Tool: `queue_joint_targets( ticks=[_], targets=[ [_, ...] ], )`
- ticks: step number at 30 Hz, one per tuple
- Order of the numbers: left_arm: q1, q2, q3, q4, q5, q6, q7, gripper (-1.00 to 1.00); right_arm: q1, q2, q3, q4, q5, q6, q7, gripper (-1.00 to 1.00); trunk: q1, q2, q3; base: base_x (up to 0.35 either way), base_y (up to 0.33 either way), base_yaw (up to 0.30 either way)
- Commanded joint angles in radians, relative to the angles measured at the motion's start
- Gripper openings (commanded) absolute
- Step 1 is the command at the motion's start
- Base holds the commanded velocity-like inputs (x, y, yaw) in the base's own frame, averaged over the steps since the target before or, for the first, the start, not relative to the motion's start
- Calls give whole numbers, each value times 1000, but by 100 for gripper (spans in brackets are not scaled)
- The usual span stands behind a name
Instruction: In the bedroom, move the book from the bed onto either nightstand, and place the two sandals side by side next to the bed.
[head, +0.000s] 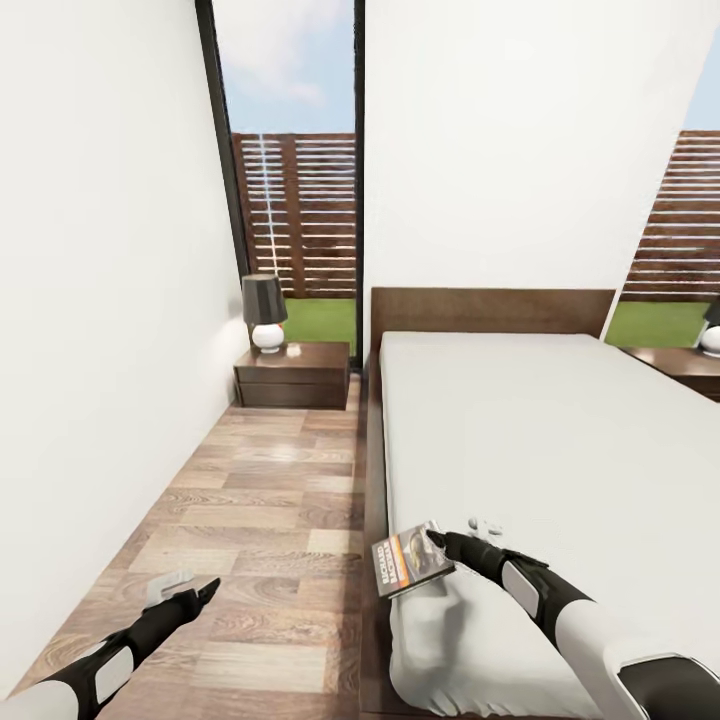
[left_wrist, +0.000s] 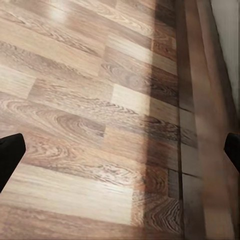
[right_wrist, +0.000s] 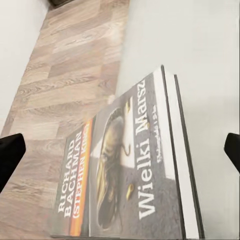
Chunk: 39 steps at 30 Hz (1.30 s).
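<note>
Head view: the right end effector (head: 436, 545) is clamped on the thin book (head: 413, 560) at 6 o'clock, over the soft white bed (head: 520, 440) edge, likely to carry it to the dark wooden nightstand (head: 293, 374) at 11 o'clock. Left wrist view: fingertips (left_wrist: 10, 155) apart over the plank floor (left_wrist: 90, 100). Right wrist view: glossy cover.

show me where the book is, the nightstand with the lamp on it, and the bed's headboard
book (head: 412, 558): head view, on its cover, at the right gripper's tip.
nightstand (head: 292, 378): head view, on its drawer front, beside the bed's head.
headboard (head: 490, 310): head view, on the middle of the dark wooden panel.
</note>
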Motion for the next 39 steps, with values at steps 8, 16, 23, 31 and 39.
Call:
queue_joint_targets(
  ticks=[8, 16, 23, 31, 39],
  targets=[
    [-1, -1, -8, 1, 7, -6, -6, 100, 1, -104, 2, -1, -19, -63, 4, 100, -4, 7, 2, 0, 0, 0],
    [-1, -1, -9, 1, 7, -5, -6, 100, 1, -180, -2, 0, -24, -67, 8, 100, -4, 7, 2, 0, 0, 0],
    [-1, -3, -9, 1, 7, -5, -10, 100, 4, -278, -2, 4, -205, -74, 296, 100, -8, 14, 5, 0, 0, 0],
    [-1, -12, -11, 2, 7, -5, -10, 100, 6, -348, -1, 163, -280, -74, 513, 100, -39, 70, 30, 0, 0, 0],
    [-1, -15, -21, 2, 5, -4, -13, 100, 17, -368, -1, 272, -280, -89, 718, 100, -65, 119, 52, 0, 0, 0]
  ],
)
